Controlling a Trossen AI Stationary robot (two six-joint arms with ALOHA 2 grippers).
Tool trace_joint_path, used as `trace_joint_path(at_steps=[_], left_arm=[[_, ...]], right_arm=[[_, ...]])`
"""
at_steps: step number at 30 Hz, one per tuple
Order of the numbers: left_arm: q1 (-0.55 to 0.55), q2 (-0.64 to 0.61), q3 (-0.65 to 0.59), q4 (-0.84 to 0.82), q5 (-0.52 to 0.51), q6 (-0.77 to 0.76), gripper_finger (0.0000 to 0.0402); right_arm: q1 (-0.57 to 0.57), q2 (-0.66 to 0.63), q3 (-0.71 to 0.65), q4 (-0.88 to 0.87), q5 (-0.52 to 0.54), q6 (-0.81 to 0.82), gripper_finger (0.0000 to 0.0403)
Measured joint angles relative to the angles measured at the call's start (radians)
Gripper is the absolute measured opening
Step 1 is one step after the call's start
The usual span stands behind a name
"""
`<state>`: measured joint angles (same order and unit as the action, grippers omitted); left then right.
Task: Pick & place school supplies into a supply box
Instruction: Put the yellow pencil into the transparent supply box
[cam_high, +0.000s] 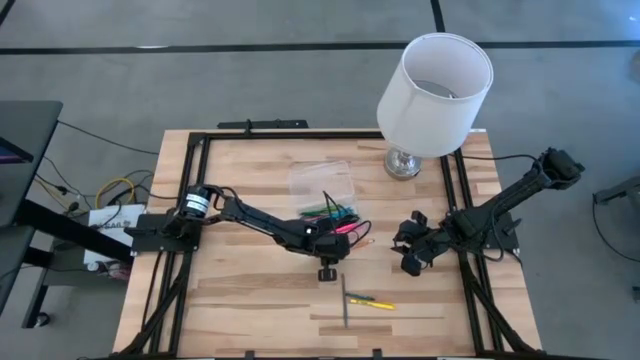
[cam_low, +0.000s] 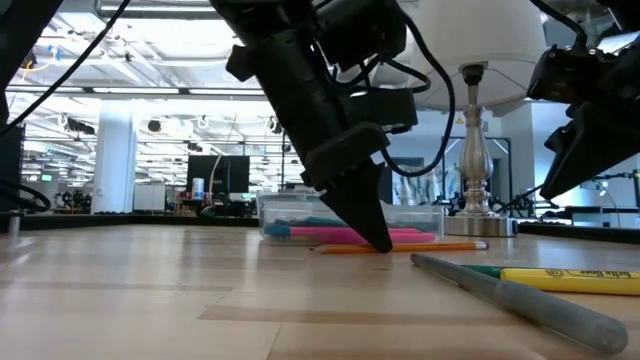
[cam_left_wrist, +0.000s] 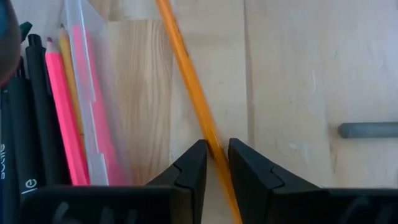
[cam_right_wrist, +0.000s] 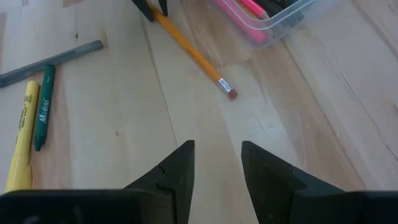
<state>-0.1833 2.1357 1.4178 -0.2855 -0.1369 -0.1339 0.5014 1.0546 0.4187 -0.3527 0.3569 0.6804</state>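
An orange pencil lies on the wood beside the clear supply box, which holds pink, black and green pens. My left gripper stands over the table's middle, pointing down, shut on the pencil. The pencil's eraser end points toward my right gripper, which hangs open above bare wood to the right and touches nothing. A yellow marker, a green crayon and a grey pen lie toward the near edge. My left gripper pinches the orange pencil's shaft between its two fingertips, well away from the eraser end. The fingers come from above, slanting down, and lie across the pencil. The pencil still lies flat on the table.
A white-shaded lamp on a metal base stands at the far right of the table, just beyond the box. A black frame borders the table. Open wood lies to the left and along the near edge.
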Motion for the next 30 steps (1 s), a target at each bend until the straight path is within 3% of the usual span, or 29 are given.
trace_joint_path(at_steps=[13, 30], left_arm=[[-0.062, -0.002, 0.003, -0.038, -0.110, -0.027, 0.0063], [-0.146, -0.005, 0.050, -0.167, -0.110, -0.007, 0.0063]], right_arm=[[0.000, 0.000, 0.000, 0.000, 0.004, 0.000, 0.0124], [0.000, 0.000, 0.000, -0.001, 0.008, -0.008, 0.0124]])
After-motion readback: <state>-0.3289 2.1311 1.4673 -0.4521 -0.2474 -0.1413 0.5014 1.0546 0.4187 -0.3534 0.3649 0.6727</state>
